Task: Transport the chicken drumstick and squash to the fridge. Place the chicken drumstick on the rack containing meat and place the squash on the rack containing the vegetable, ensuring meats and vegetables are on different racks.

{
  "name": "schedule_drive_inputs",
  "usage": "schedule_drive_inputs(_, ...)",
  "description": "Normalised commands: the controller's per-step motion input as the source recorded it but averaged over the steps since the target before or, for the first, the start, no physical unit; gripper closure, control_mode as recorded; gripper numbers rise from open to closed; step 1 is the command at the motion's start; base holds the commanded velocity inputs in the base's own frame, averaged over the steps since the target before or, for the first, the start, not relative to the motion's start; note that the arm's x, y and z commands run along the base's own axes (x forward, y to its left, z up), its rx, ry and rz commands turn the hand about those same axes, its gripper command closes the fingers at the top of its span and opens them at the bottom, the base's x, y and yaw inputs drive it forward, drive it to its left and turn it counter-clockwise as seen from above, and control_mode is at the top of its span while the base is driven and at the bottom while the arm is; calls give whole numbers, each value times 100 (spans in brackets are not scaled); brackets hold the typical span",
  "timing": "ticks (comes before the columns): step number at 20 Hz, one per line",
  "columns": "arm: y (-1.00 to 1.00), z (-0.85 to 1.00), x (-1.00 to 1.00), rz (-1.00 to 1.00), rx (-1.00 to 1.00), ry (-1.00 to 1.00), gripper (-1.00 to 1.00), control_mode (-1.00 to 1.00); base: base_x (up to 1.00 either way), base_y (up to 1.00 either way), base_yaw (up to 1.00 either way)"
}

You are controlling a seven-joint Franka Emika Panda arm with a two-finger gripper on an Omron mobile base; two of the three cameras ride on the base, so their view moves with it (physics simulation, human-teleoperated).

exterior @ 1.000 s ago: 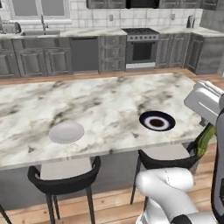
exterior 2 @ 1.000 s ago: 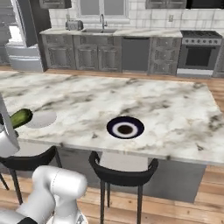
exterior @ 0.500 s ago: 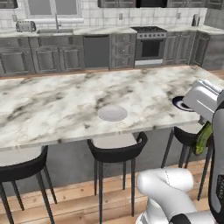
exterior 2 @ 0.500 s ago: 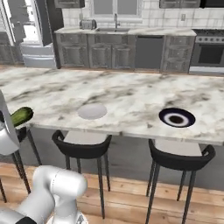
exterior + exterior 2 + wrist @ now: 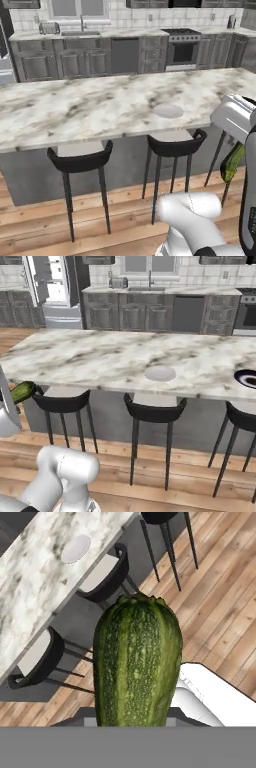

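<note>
The squash [image 5: 137,662], mottled green and long, stands up close in the hand view and hides the fingertips. It also hangs at the right edge of the left base view as the squash [image 5: 232,162], below my white hand, and at the left edge of the right base view as the squash [image 5: 22,391]. My gripper [image 5: 235,146] is shut on it, held out over the wooden floor in front of the island. The fridge [image 5: 50,286] stands at the far back left, its white inside showing; its racks are too small to make out. The chicken drumstick is out of view.
A long marble island [image 5: 100,358] lies between me and the back kitchen, with black stools [image 5: 152,408] tucked along its near side. On it sit a white plate [image 5: 160,373] and a dark bowl [image 5: 246,377]. Grey cabinets, a sink and a stove [image 5: 182,50] line the back wall.
Both base views have shifted: the plate and bowl slid right in the picture and the fridge slid right in the right base view, so the base has moved. The squash stays in the gripper.
</note>
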Motion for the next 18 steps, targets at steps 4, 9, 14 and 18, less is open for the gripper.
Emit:
schedule_drive_inputs(4,0,0,0,0,0,0,100,100,-17,100,-2)
schedule_drive_inputs(9,0,0,0,0,0,0,100,100,-2,100,-2)
schedule_drive_inputs(14,0,0,0,0,0,0,100,100,0,100,0)
schedule_drive_inputs(18,0,0,0,0,0,0,100,100,1,100,-1)
